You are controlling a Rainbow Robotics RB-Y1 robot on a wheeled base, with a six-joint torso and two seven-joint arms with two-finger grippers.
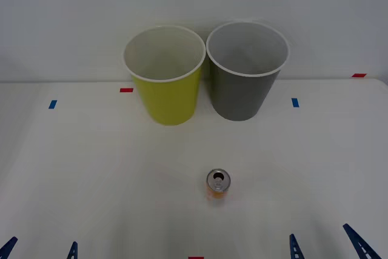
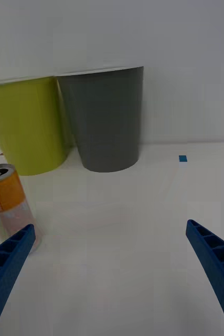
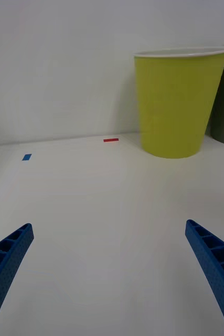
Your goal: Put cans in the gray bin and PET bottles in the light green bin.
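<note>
The white bench (image 1: 91, 168) carries everything, and its bare, smooth top gives a tipped can nothing to stop a roll. At its far side the light green bin (image 1: 165, 77) and the gray bin (image 1: 245, 74) stand upright, rims touching or nearly so; that closeness is the main hazard, since a release slightly off toward the robot's left could drop the can into the wrong bin or bounce it off a shared rim. The 1 can (image 1: 218, 185) stands upright near the front edge, well apart from both bins, roughly midway between the arms. The right tool (image 1: 327, 245) moves well above the bench at the front with fingers spread wide, and in its wrist view the can stands just beside 1 finger, so a careless approach could knock it over. The left tool (image 1: 39, 250), equally spread, holds nothing.
</note>
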